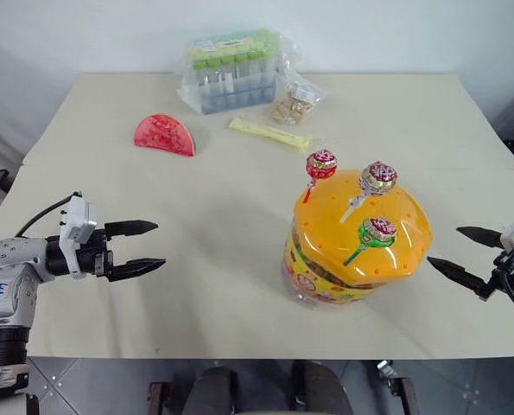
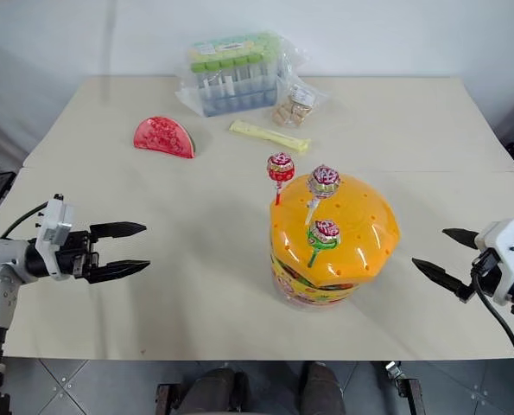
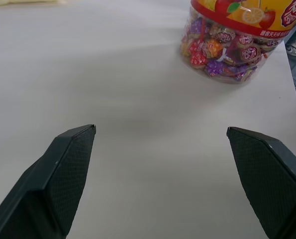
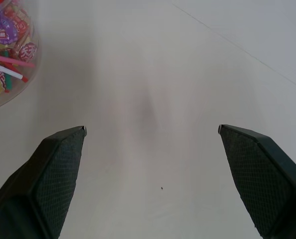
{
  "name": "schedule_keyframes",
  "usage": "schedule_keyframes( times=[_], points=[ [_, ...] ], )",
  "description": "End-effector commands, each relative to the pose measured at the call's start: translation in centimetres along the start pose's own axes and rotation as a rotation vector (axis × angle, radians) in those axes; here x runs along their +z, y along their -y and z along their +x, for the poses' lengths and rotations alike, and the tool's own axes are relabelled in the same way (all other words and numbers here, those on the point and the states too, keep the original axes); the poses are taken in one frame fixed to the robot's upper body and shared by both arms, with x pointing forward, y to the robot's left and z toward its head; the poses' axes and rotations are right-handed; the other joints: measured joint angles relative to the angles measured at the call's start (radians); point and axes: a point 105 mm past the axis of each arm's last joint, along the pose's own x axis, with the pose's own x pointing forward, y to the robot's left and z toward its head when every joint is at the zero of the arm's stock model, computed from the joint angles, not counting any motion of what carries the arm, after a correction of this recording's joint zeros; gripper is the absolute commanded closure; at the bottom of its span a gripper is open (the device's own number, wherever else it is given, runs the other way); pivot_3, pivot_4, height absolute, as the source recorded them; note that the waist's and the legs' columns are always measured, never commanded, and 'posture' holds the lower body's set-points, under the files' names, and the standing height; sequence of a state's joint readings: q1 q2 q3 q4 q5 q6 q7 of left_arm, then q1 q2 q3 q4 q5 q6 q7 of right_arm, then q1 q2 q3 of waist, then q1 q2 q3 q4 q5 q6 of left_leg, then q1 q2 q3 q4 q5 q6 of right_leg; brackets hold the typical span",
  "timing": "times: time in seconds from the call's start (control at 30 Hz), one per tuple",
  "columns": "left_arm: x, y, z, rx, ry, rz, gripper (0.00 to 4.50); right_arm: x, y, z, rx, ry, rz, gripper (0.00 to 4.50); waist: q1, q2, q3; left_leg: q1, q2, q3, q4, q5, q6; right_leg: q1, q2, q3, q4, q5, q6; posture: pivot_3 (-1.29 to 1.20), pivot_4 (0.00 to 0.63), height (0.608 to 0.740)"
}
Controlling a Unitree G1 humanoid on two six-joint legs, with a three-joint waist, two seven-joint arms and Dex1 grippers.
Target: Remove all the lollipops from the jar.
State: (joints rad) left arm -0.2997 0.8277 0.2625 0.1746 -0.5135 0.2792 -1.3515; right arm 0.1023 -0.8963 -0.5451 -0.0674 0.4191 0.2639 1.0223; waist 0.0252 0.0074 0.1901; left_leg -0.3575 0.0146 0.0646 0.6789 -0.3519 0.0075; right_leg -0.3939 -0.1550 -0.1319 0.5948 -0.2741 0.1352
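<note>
Lollipops (image 1: 367, 200) stand in the jar (image 1: 358, 251) lid; left tool (image 1: 146, 246) and right tool (image 1: 462, 253) gape empty.

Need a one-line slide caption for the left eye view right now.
Both grippers, left and right, open beside the jar; three lollipops in its lid.

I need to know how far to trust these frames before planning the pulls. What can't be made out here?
- Lollipops: how deep the sticks sit in the jar lid, hidden by the lid, head views.
- Jar: its top, cut off in both wrist views.
- Label text: too small to read.
</note>
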Motion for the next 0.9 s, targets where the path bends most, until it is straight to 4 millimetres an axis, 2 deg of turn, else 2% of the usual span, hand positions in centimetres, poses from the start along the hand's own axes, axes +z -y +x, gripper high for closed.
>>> schedule_keyframes(
  times=[0.03, 0.17, 0.33, 0.5, 0.67, 0.9],
  points=[
    [1.1, -0.1, 0.3, -0.015, 0.038, 0.039, 0.0, 0.6, 0.0, -0.1, -0.007, 0.016, -0.019, 0.02, -0.001, 0.0, 0.0, 0.0, 0.0, 0.0, 0.001, 0.0, 0.0, 0.0, 0.0, 0.0, 0.0, 0.0, 0.0, 0.0, 0.15, 0.74],
    [1.3, -0.2, 0.5, -0.005, 0.015, 0.052, 0.0, 0.7, 0.1, -0.2, -0.013, 0.017, -0.016, 0.02, -0.003, 0.0, 0.0, 0.0, 0.0, 0.0, 0.002, -0.002, 0.0, 0.0, 0.001, 0.001, 0.0, 0.0, 0.0, 0.0, 0.15, 0.74],
    [3.5, 0.1, 0.8, -0.036, 0.01, 0.104, 0.0, 1.0, 0.2, -0.5, -0.015, 0.023, -0.018, 0.02, -0.003, 0.0, 0.0, 0.0, 0.001, 0.0, 0.002, -0.002, 0.0, 0.0, 0.002, 0.001, 0.0, 0.0, 0.0, 0.0, 0.15, 0.74],
    [7.1, 0.7, 2.1, -0.133, 0.062, 0.181, 0.0, 2.6, 0.1, -1.2, 0.008, 0.063, -0.015, 0.02, 0.001, 0.0, 0.0, 0.0, 0.001, 0.0, 0.003, -0.002, 0.0, 0.0, 0.002, 0.002, 0.001, 0.0, 0.0, 0.0, 0.15, 0.74],
    [10.0, 1.0, 4.4, -0.244, 0.1, 0.298, 0.0, 4.6, -0.6, -2.5, 0.053, 0.119, -0.011, 0.02, 0.002, 0.0, 0.0, -0.001, 0.001, 0.001, 0.003, -0.002, 0.0, 0.0, 0.002, 0.002, 0.0, 0.0, 0.0, 0.0, 0.15, 0.74],
    [14.0, 2.0, 8.3, -0.491, 0.26, 0.361, 0.0, 8.1, -3.0, -4.4, 0.105, 0.252, -0.016, 0.02, 0.003, -0.001, 0.0, -0.001, 0.001, 0.001, 0.005, -0.002, 0.0, 0.001, 0.003, 0.002, 0.0, 0.001, 0.0, 0.0, 0.15, 0.74]
  ],
)
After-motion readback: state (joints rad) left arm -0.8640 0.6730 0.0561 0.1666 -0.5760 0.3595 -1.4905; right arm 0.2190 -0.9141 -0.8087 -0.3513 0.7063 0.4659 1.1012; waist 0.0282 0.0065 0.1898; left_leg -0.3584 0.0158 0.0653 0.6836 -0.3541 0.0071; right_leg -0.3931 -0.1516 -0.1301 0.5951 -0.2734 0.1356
